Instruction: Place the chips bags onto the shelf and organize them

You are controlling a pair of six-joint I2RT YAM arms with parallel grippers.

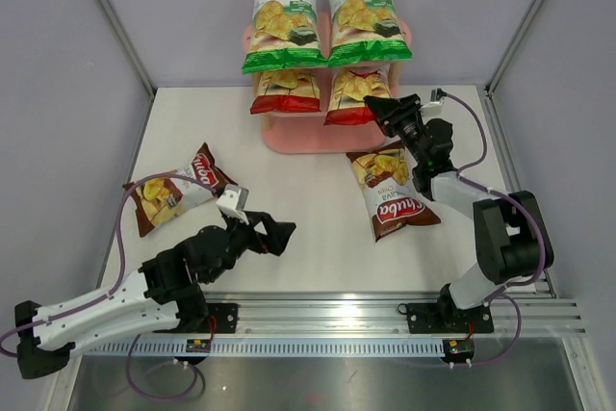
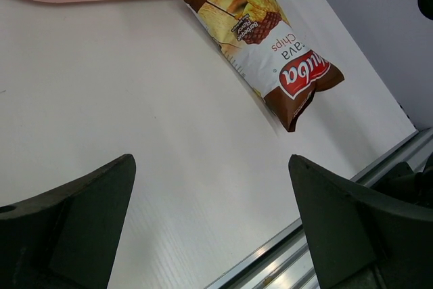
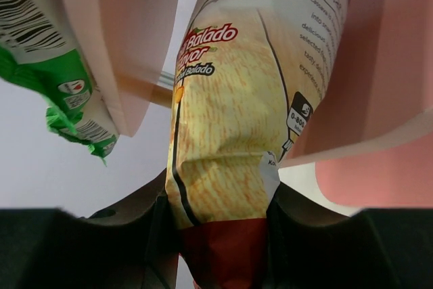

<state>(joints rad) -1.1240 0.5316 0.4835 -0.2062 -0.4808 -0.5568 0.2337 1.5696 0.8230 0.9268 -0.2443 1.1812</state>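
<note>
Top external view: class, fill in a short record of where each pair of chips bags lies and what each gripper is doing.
Top tier of pink three-tier shelf: two green glossy chips bags, side by side
Middle tier: two red glossy chips bags
White table: two dark brown glossy chips bags, one left, one right
Right gripper: shut on the right red bag
Left gripper: open, above the table

Apparently six chips bags [image 1: 284,21], one shelf [image 1: 308,137]
</note>
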